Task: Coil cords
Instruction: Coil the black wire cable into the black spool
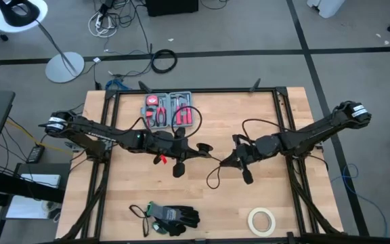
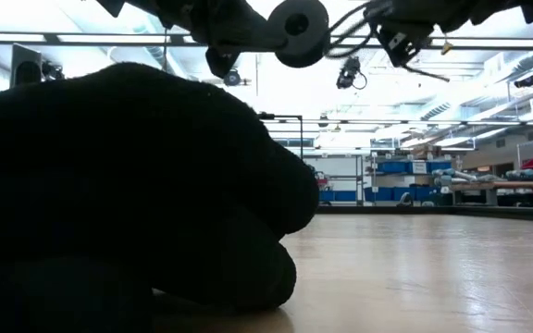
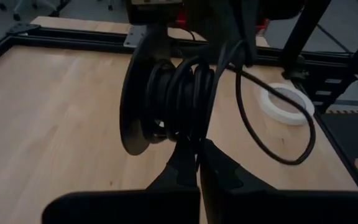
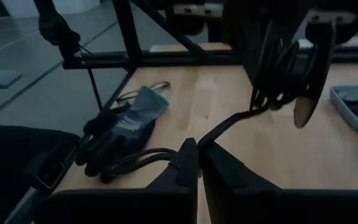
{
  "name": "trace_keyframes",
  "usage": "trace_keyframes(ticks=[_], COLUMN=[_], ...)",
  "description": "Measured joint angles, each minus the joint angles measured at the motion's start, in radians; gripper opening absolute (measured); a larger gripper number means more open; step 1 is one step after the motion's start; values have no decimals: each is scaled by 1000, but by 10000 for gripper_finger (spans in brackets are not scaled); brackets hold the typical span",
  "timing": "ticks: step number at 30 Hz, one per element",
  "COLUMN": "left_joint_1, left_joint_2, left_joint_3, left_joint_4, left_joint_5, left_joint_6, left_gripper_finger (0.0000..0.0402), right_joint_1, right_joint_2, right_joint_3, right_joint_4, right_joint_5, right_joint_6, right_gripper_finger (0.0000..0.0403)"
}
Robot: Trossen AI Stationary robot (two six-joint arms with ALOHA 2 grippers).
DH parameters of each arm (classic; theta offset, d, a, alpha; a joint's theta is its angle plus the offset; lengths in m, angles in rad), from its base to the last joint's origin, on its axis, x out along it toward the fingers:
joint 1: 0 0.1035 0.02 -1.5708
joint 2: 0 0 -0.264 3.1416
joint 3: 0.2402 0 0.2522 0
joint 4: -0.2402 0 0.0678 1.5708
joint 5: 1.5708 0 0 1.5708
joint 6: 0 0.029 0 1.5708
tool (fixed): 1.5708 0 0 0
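Presently both arms meet over the middle of the desk (image 1: pixel 134 196). The left claw (image 3: pixel 197 163) is closed at the rim of a round spool (image 3: pixel 143 102) wound with the cord (image 3: pixel 182 87), held in the air above the wood. The right claw (image 4: pixel 197 155) is closed on the cord's free tail, which runs from the spool to its fingertips and hangs in a loop below. Gloves (image 1: pixel 173 217) and a tape roll (image 1: pixel 262 220) lie near the front edge; a tool tray (image 1: pixel 169 108) sits at the back.
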Motion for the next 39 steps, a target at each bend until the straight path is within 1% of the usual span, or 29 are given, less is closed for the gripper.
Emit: trace_keyframes(ticks=[7,11,13,19,22,25,28,32,36,39], left_joint_1=[-7,-19,-22,-33,-36,-46,-59,-73,-79,-80], left_joint_2=[-1,-1,-1,0,0,6,31,77,119,143], left_joint_3=[0,-1,-2,-2,-2,-2,-3,-3,-3,-3], left_joint_4=[-9,-8,-13,-53,-108,-155,-153,-120,-91,-63], left_joint_5=[33,24,16,1,0,-17,-39,-57,-62,-56], left_joint_6=[-32,-32,-31,-26,-27,-33,-35,-35,-36,-38], left_gripper_finger=[0,0,0,0,0,0,0,0,0,0], right_joint_1=[-47,-81,-91,-95,-95,-91,-80,-75,-75,-74], right_joint_2=[4,38,58,102,106,106,106,106,106,106], right_joint_3=[95,141,159,182,182,182,182,182,182,182], right_joint_4=[-10,-1,-1,8,-58,-104,-137,-153,-150,-182], right_joint_5=[-93,-106,-110,-145,-193,-183,-154,-117,-116,-116], right_joint_6=[-12,88,127,176,237,286,317,329,345,371], right_gripper_finger=[7,10,18,54,68,75,76,73,72,72])
